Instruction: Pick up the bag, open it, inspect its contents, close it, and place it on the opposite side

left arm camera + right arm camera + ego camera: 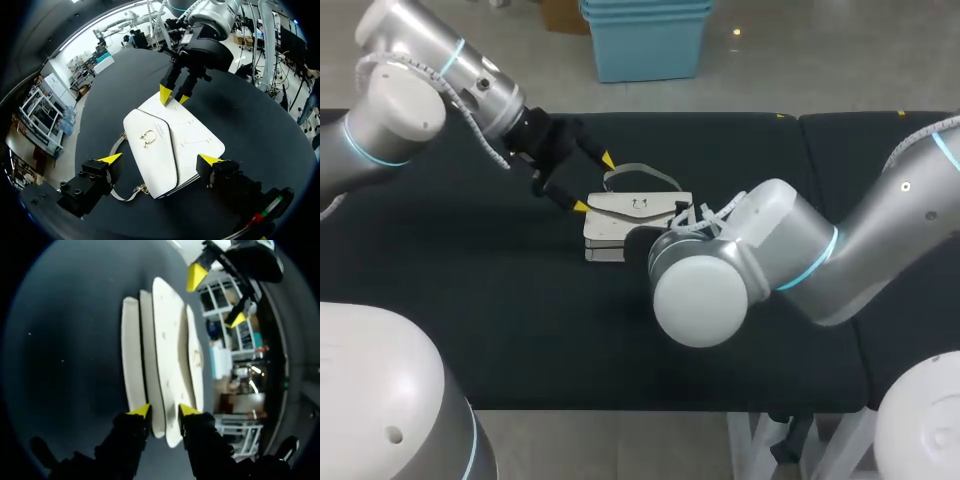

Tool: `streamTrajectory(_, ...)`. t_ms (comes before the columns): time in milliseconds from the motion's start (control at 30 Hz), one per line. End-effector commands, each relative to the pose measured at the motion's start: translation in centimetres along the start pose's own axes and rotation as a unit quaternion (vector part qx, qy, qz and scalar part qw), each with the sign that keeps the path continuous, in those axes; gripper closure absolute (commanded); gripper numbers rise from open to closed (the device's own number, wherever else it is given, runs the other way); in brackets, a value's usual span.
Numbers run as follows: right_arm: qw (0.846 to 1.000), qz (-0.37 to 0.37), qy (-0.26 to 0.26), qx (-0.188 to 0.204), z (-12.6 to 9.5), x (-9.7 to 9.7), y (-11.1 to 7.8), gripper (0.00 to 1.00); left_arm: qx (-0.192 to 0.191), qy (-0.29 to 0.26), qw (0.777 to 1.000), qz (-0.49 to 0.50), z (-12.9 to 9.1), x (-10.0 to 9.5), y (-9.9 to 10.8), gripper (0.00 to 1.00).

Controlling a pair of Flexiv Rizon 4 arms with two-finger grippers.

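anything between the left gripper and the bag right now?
Nothing visible. The left gripper is open, fingers flanking the strap end of the bag; the right gripper is at its far end, not between.

Even overhead light falls on the dark desk (460,300), which soaks it up and shows hardly any shadow. The white bag (192,150) stands out brightly, almost washed out in the left wrist view. Soft highlights sit on the right arm (705,290) and its rounded shell. In the right wrist view the bag is close and blurred — the desk there is dim.
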State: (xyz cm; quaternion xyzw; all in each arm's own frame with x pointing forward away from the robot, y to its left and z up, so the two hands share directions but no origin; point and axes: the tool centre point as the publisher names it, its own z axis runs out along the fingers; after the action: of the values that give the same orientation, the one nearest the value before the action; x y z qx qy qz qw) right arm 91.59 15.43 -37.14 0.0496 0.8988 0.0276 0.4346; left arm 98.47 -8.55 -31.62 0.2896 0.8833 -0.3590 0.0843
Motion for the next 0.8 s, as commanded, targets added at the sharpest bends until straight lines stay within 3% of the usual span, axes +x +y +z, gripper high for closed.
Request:
streamTrajectory(33,0.998,0.0,-0.059,-0.005,0.2,0.2,-0.5,0.68,0.003,0.003,1.0,0.002,0.3,-0.2,0.2,0.0)
streamTrajectory(200,0.998,0.001,-0.066,-0.003,0.0,-0.2,-1.0,0.63,0.001,0.008,1.0,0.002,0.4,-0.2,0.2,0.0)
streamTrajectory(433,0.997,-0.011,-0.072,0.009,0.4,-0.5,-1.4,0.75,0.001,0.012,1.0,0.003,0.5,-0.3,0.2,0.0)
streamTrajectory(600,0.997,-0.013,-0.074,0.008,0.6,-0.6,-1.6,0.78,0.001,0.016,1.0,0.003,0.6,-0.3,0.1,0.0)
streamTrajectory(667,0.997,-0.016,-0.073,0.008,0.7,-0.6,-1.6,0.81,0.002,0.017,1.0,0.004,0.7,-0.3,0.0,0.0)
streamTrajectory(767,0.997,-0.017,-0.072,0.007,0.8,-0.4,-1.6,1.0,0.001,0.015,1.0,0.006,0.7,-0.3,-0.1,0.0)
streamTrajectory(800,0.997,-0.016,-0.072,0.006,0.8,-0.3,-1.6,1.0,0.0,0.013,1.0,0.008,0.7,-0.3,-0.1,0.0)
